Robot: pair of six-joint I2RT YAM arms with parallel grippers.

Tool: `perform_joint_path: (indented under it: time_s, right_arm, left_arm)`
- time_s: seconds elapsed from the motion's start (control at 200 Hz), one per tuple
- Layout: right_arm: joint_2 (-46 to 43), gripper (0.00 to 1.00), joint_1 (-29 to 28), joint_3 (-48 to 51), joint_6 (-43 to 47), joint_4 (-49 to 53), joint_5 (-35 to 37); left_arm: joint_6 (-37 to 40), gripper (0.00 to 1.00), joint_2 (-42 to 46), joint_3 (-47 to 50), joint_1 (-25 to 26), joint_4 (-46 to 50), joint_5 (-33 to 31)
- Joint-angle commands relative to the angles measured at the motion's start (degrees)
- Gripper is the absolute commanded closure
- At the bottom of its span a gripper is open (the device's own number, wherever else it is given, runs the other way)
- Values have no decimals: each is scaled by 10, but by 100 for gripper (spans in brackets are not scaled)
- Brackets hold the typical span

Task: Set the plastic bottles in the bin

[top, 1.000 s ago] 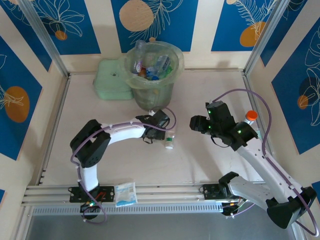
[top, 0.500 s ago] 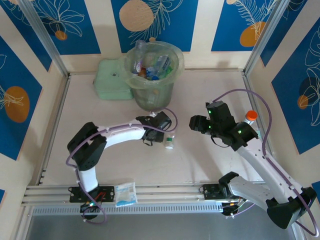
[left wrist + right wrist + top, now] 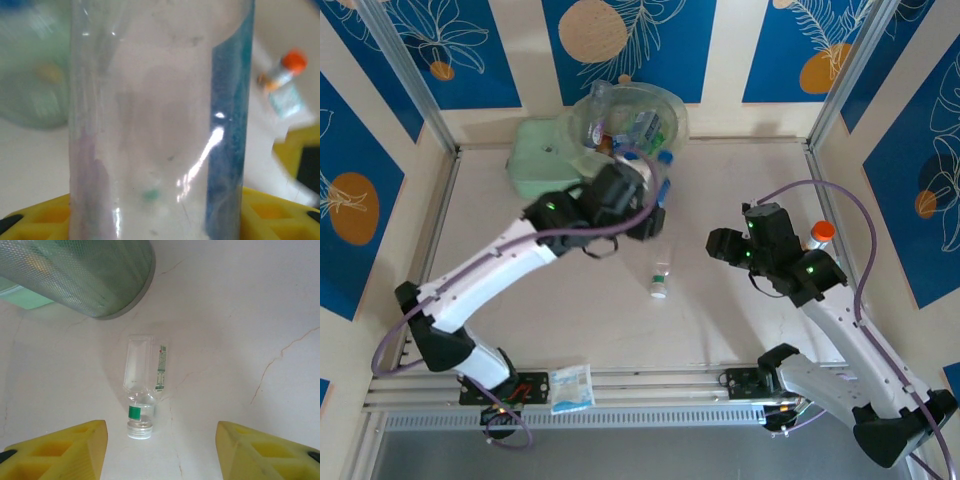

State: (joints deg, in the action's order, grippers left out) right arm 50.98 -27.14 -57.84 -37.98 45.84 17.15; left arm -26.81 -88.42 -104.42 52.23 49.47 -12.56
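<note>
My left gripper (image 3: 645,195) is raised just in front of the bin (image 3: 665,110), shut on a clear plastic bottle with a blue label (image 3: 155,115). That bottle stands between the yellow fingers (image 3: 280,212) and covers most of the left wrist view. The bin, a pale-green bucket (image 3: 85,275), holds several bottles. Another clear bottle with a green neck band (image 3: 661,278) (image 3: 142,385) lies on the table, cap toward me. My right gripper (image 3: 720,245) (image 3: 162,450) hovers open to its right, with nothing between its fingers.
A flat mint-green box (image 3: 540,160) sits left of the bin. A white bottle with an orange cap (image 3: 818,237) (image 3: 282,80) stands behind my right arm. A small packet (image 3: 571,388) lies on the front rail. Wall panels close in the table on three sides.
My left arm has risen from the table and swung back toward the bin, carrying a clear bottle. The bottle on the table stays put. My right gripper has barely shifted.
</note>
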Motion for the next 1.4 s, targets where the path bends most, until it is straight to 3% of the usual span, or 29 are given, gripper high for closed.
perform_joint_path:
  time_s: [0.0,0.135,0.345,0.695,0.785,0.935,1.09,1.291,1.396]
  right_arm:
    - [-12,41,2,2,-9,3,-5]
    - [-19,42,-1,13,-16,5,-7]
    - [-32,43,-6,31,-25,8,-7]
    - [-55,43,-10,56,-33,18,-5]
    - [-55,43,-10,59,-32,16,-4]
    - [-54,42,-10,61,-32,13,-3]
    - [-51,40,-10,58,-32,14,-1]
    - [-17,37,-14,53,-30,4,-7]
    - [27,28,-34,52,-36,-7,0]
  left_arm:
    - [69,45,-42,-85,-53,39,3]
    - [104,46,-105,-173,-112,3,20]
    - [132,46,-193,-267,-159,-39,10]
    - [123,46,-255,-296,-229,-86,27]
    - [129,45,-265,-296,-237,-85,32]
    - [142,32,-276,-287,-239,-81,21]
    - [140,25,-254,-244,-239,-103,13]
    - [137,25,-220,-228,-239,-100,-4]
    - [131,27,-187,-222,-238,-79,-2]
